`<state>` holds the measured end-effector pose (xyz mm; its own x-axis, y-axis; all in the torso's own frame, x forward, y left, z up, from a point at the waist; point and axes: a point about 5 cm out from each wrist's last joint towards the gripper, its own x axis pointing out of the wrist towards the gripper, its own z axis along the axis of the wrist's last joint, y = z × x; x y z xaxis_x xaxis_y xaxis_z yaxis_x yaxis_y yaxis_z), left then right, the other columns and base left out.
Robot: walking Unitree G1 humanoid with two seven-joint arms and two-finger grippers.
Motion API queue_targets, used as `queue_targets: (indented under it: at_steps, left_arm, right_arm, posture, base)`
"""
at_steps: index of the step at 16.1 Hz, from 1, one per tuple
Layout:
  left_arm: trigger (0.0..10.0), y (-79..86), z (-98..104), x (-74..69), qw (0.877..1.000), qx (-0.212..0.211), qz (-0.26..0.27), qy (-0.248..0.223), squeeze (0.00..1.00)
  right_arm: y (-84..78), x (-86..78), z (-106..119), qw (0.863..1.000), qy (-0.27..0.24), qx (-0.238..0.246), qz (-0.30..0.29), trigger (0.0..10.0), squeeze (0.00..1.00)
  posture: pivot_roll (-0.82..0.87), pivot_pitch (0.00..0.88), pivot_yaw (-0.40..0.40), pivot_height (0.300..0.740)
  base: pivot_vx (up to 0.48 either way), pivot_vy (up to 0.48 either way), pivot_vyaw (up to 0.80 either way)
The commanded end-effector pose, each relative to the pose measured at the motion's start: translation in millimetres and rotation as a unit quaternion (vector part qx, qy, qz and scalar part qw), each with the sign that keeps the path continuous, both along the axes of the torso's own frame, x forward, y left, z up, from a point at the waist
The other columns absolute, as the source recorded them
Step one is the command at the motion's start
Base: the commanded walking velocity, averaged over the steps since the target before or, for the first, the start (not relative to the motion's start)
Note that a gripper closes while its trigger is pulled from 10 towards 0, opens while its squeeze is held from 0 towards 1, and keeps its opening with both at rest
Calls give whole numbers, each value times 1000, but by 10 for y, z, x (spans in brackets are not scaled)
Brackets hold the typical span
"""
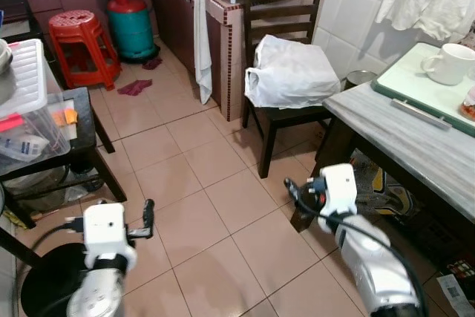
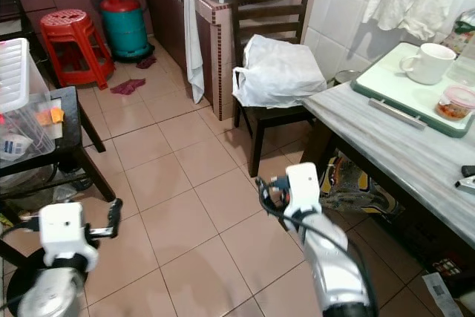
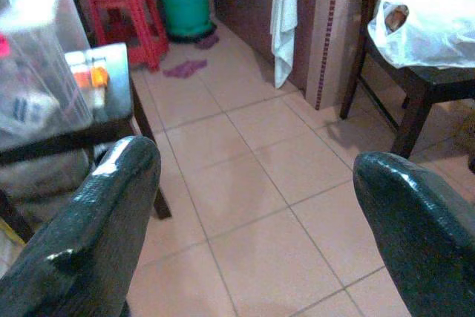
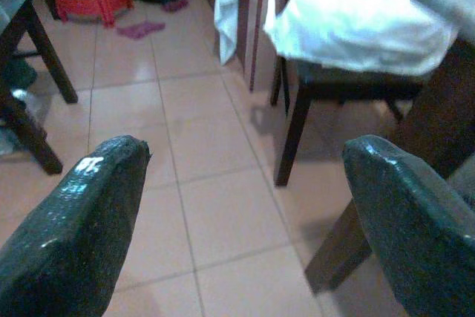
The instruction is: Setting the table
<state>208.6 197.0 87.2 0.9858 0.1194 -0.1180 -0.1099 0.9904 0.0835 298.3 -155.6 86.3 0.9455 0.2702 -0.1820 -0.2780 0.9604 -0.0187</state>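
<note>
Your right gripper [image 1: 297,192], fingers spread and empty like the left gripper [image 1: 147,218], is the nearer one to the table [image 1: 415,139], where the mug [image 1: 450,63] sits on a tray [image 1: 415,88] ahead and to its right.

The worktop [image 2: 386,139] stood at the right, bearing a tray [image 2: 386,98] with a mug [image 2: 427,63] on it. Left of the worktop, a chair [image 2: 267,50] held a bag [image 2: 278,72]. Farther left stood a stool [image 2: 70,42].
</note>
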Motion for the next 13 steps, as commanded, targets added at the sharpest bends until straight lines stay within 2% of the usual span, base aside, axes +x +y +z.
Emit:
queue_targets:
  at_steps: [1,3,5,7,8,10,11,13]
  left_arm:
    - [10000,-33,86,-1,1000,14,-16,-13,0]
    - [10000,-84,105,9,999,15,-24,-19,0]
    - [10000,-159,92,-47,1000,8,-18,-20,0]
    - [10000,-153,81,-110,999,32,-23,-26,0]
    - [10000,-85,83,-142,998,46,-3,-30,0]
    - [10000,12,40,-186,998,47,22,-22,0]
    - [10000,30,-8,-227,999,46,24,-14,0]
    - [10000,11,-32,-234,999,39,22,-10,0]
  right_arm:
    - [23,36,75,1000,-16,-3,10,10000,0]
    - [32,31,107,1000,-21,-3,15,10000,0]
    - [19,-12,238,999,-45,-6,28,10000,0]
    - [-41,-75,304,999,-51,-2,19,10000,0]
    - [-108,-147,302,999,-50,-1,7,10000,0]
    - [-201,-246,204,999,-37,-4,-21,10000,0]
    - [-276,-324,140,998,-30,-11,-47,10000,0]
    - [-311,-384,100,997,-16,-4,-69,10000,0]
  posture:
    - [-71,87,-28,740]
    - [-76,82,-18,740]
    - [-87,79,3,740]
    - [-92,74,19,740]
    - [-92,74,19,740]
    - [-92,67,27,740]
    - [-100,68,31,740]
    - [-111,71,37,740]
  base:
    - [0,0,0]
    - [0,0,0]
    - [0,0,0]
    - [0,0,0]
    - [0,0,0]
    - [0,0,0]
    - [0,0,0]
    - [0,0,0]
